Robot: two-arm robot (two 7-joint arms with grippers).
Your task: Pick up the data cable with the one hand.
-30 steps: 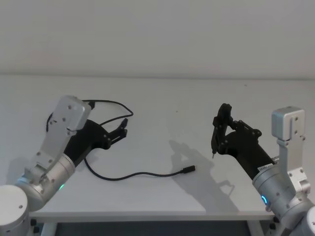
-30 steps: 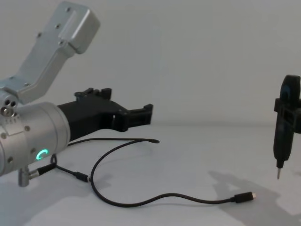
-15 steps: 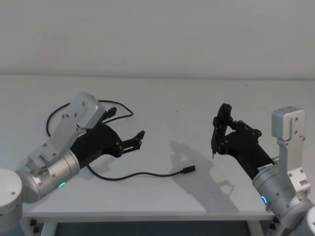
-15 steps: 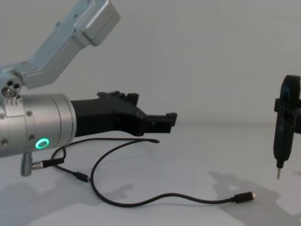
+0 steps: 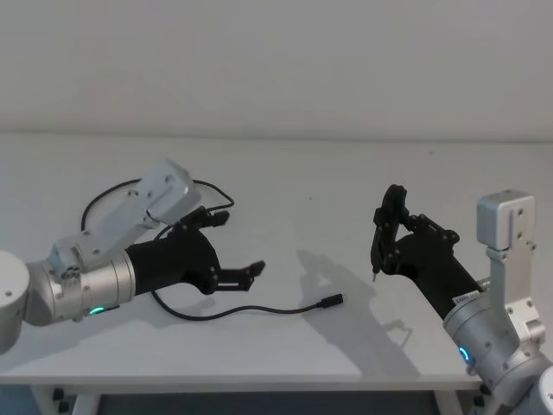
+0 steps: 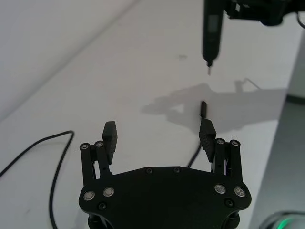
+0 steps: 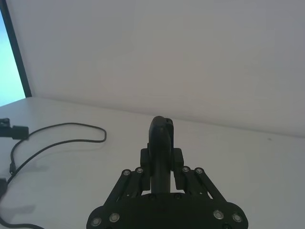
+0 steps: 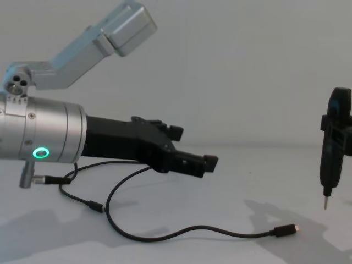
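Looks like the reach step: left gripper (image 5: 232, 245) hovers wide open just above the cable (image 5: 259, 307) looped on the table (image 5: 285, 173) front-left, so next it should drop and close on it; right gripper (image 5: 386, 235) is parked right, clamping a pointed tool (image 8: 329, 165).

Left arm extended forward, tilted slightly down: black angular two-finger gripper (image 5: 238, 244) on thick silver cylinder wrist (image 5: 86, 290) with glowing green ring (image 8: 39, 153), jaws spread wide, nothing between. Right arm parked at right, black gripper holding a slim upright black pointed tool tip-down.
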